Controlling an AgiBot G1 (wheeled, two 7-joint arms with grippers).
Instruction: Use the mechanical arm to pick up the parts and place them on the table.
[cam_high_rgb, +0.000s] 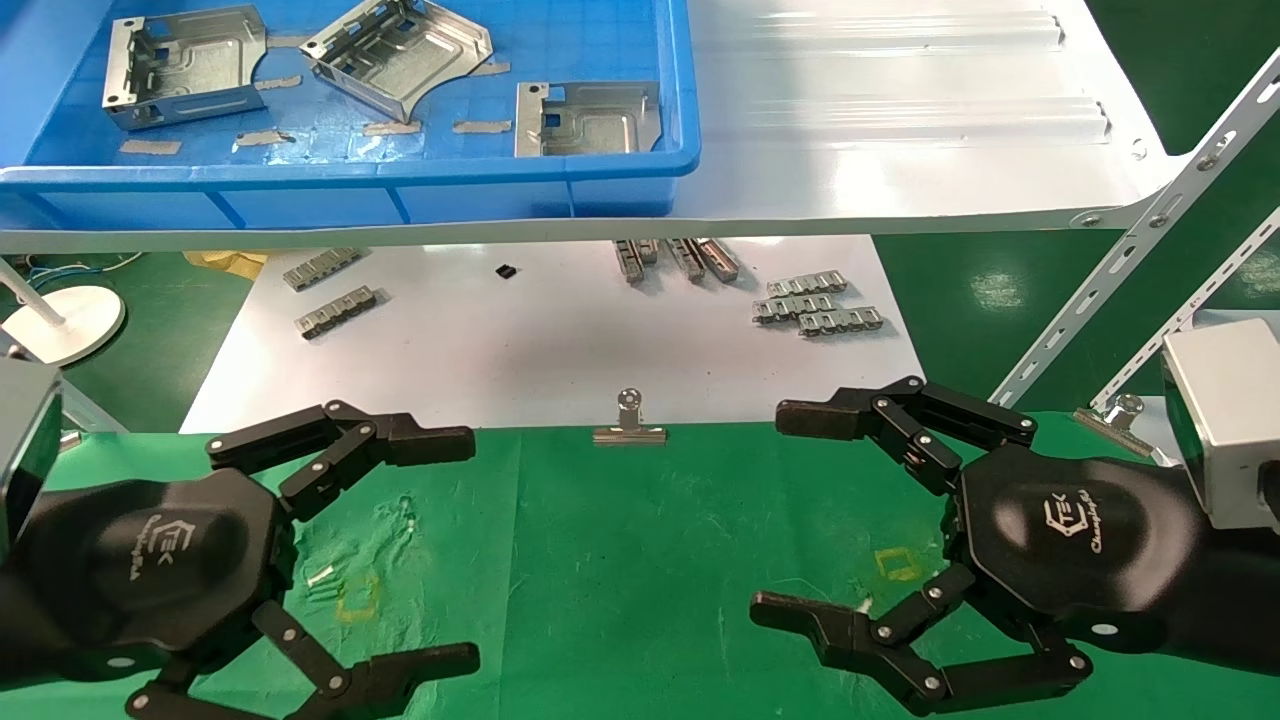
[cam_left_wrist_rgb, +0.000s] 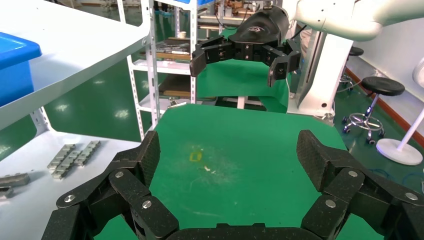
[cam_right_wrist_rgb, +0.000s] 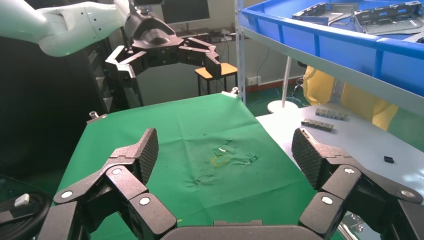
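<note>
Three silver-grey sheet-metal parts lie in a blue bin: one at the left, one tilted in the middle and one at the right. They also show in the right wrist view. My left gripper is open and empty above the left side of the green cloth table. My right gripper is open and empty above its right side. Both wrist views show open jaws over bare green cloth.
The blue bin stands on a glossy white shelf above a white sheet with several ribbed metal strips. A silver binder clip holds the cloth's far edge. Perforated shelf struts slant at the right.
</note>
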